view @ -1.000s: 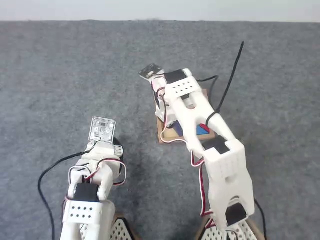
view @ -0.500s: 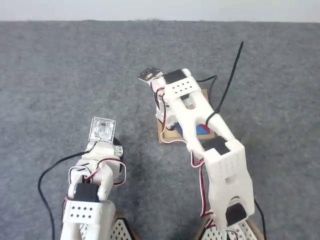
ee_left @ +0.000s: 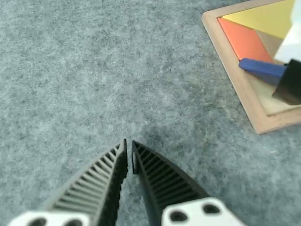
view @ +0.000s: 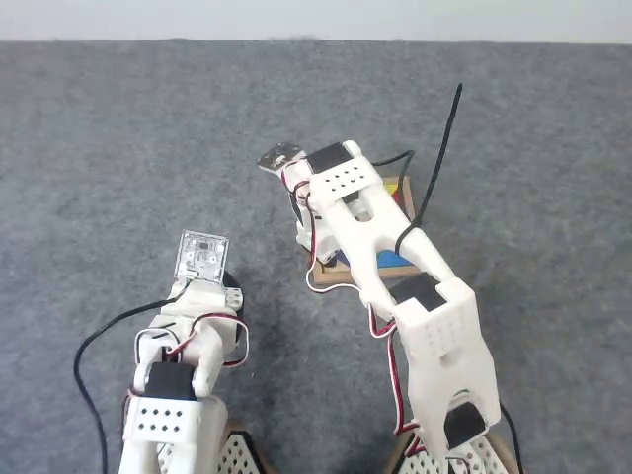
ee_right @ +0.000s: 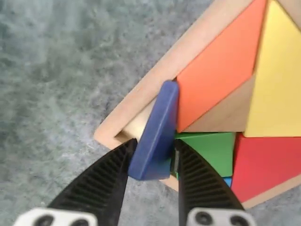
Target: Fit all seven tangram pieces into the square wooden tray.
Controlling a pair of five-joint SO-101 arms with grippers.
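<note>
Right arm reaches over the left side of the tray, which sits right of centre on the grey mat.

Right gripper: jaws clamped on the dark blue piece, one finger on each flat face. The piece stands on edge and tilted, not flat. It is at the tray's left rim, towards the near corner. Its far tip touches the inner edge of the rim, just beside the corner of the orange piece.

Pieces lying flat in the tray:
- orange, along the left rim, its edge against the blue piece
- yellow, just beyond orange, with a wedge of bare tray floor between them
- green, beside the gripped end of the blue piece
- red, touching green
- a sliver of light blue, at the edge of green and red

Left gripper: jaws almost together, tips nearly touching, nothing between them. It hangs over bare mat, well apart from the tray, to the tray's near left.

Left wrist view confirms the blue piece tilted above the tray's left rim, with a black finger on it.
</note>
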